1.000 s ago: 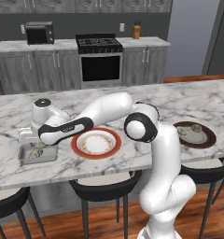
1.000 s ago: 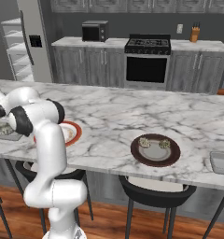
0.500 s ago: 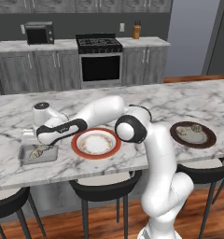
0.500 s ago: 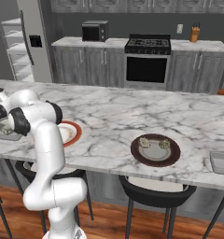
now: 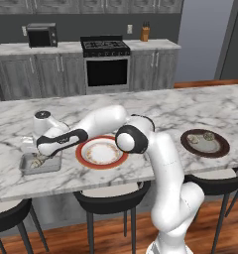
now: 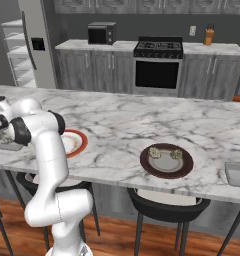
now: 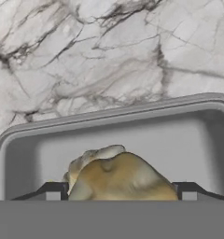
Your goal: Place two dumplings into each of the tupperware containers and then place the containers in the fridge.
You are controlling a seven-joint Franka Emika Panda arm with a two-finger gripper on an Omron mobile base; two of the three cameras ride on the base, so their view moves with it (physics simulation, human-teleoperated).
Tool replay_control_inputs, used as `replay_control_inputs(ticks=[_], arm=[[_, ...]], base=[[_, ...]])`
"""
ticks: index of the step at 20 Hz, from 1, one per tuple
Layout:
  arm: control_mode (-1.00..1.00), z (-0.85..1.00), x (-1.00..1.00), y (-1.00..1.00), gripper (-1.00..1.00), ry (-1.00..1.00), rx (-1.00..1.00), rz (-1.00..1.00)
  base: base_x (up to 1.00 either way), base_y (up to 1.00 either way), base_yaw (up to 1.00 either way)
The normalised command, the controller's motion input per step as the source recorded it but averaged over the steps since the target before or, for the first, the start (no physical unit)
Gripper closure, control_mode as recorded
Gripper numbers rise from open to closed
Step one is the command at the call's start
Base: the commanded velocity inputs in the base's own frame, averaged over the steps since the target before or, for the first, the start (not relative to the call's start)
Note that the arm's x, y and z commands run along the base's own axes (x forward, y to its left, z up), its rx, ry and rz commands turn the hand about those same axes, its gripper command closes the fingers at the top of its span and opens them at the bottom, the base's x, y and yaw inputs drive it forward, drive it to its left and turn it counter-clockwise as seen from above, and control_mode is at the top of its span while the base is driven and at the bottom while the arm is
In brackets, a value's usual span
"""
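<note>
At the lower left of the left base view, the arm is reaching down over a grey tupperware container [image 5: 40, 164] sitting on the marble table [image 5: 155, 114]. The end effector [image 7: 118, 189] is standing wide, its dark fingertips [image 7: 52, 190] flanking a dumpling [image 7: 125, 179] inside the tray; whether they are pressing on it, I cannot tell. A second dumpling [image 7: 93, 158] is lying just behind the first, touching it. Just right of the container, a red-rimmed plate [image 5: 101, 153] is sitting bare. At the right of the frame a dark brown plate [image 5: 205, 143] is carrying two more dumplings [image 6: 154, 151]. In the right base view, another container [image 6: 237, 174] is resting at the right edge, and the fridge [image 6: 27, 45] is standing open at the upper left.
</note>
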Motion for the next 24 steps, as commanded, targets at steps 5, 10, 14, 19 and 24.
replay_control_inputs(ticks=[5,10,14,19,24], arm=[[-1.00,-0.02,0.19,0.11,-1.00,0.00,0.00,-0.07],[-1.00,0.00,-0.22,0.00,-1.00,0.00,0.00,-0.12],[-1.00,0.00,-0.24,-0.06,-1.00,0.00,0.00,-0.16],[-1.00,0.00,-0.28,-0.56,-1.00,0.00,0.02,-0.19],[-1.00,0.00,-0.03,-0.98,-1.00,0.05,0.02,-0.20]], base=[[0.00,0.00,0.00],[0.00,0.00,0.00],[0.00,0.00,0.00],[0.00,0.00,0.00],[0.00,0.00,0.00]])
